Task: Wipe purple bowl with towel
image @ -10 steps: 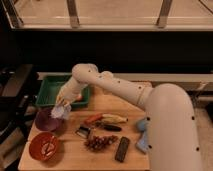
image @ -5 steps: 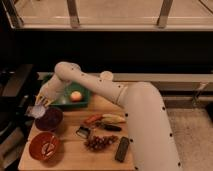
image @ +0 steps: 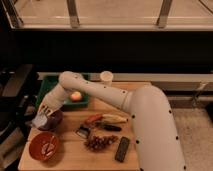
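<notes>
Reaching down over the left side of the wooden table (image: 75, 150), the gripper (image: 44, 116) holds a pale towel (image: 40, 121) at the 9 o'clock rim of the purple bowl (image: 52, 121). It seems closed on this towel. An orange bowl (image: 44, 146) sits just at 6 o'clock from the purple one.

Purple bowl (image: 52, 121) upright on table's left; gripper (image: 44, 114) holds whitish towel (image: 39, 121) at its rim

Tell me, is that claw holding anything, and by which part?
The gripper, at the left rim of the dark purple bowl, holds a pale crumpled cloth towel. It grips the bunched top; the rest hangs beside the bowl.
</notes>
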You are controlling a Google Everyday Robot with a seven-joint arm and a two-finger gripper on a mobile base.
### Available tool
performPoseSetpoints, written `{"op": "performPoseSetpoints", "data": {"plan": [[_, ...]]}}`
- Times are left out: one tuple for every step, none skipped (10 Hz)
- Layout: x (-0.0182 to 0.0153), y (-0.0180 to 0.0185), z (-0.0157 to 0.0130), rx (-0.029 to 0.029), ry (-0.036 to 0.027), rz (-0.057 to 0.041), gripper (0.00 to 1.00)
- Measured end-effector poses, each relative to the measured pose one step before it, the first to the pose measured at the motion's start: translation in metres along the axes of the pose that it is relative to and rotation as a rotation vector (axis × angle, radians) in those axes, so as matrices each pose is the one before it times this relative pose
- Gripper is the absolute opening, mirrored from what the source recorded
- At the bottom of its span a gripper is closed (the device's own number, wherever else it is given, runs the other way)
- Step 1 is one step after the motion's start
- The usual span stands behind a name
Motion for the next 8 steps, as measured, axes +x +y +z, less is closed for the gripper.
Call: {"op": "performPoseSetpoints", "data": {"plan": [[0.00416,0.02208,-0.0116,-0.01469,0.01349,0.03827,0.0],[0.00572,0.01302,-0.01109,-0.00945,0.01708,0.01979,0.0],[0.0088,0.01074,-0.01224,-0.00946,0.0186,0.01818,0.0],[0.00626,0.00413,-0.00875,-0.00542,0.00971,-0.00408,0.0],[0.00737,0.00001,-0.00795,-0.00341,0.00885,-0.01593,0.0],[0.00388,-0.00365,-0.00282,0.00104,0.00229,-0.01397,0.0],[0.00263,-0.00616,0.00064,0.00134,-0.0019,-0.01713,0.0],[0.00054,-0.00883,0.00423,0.00264,-0.00685,-0.0175,0.0]]}}
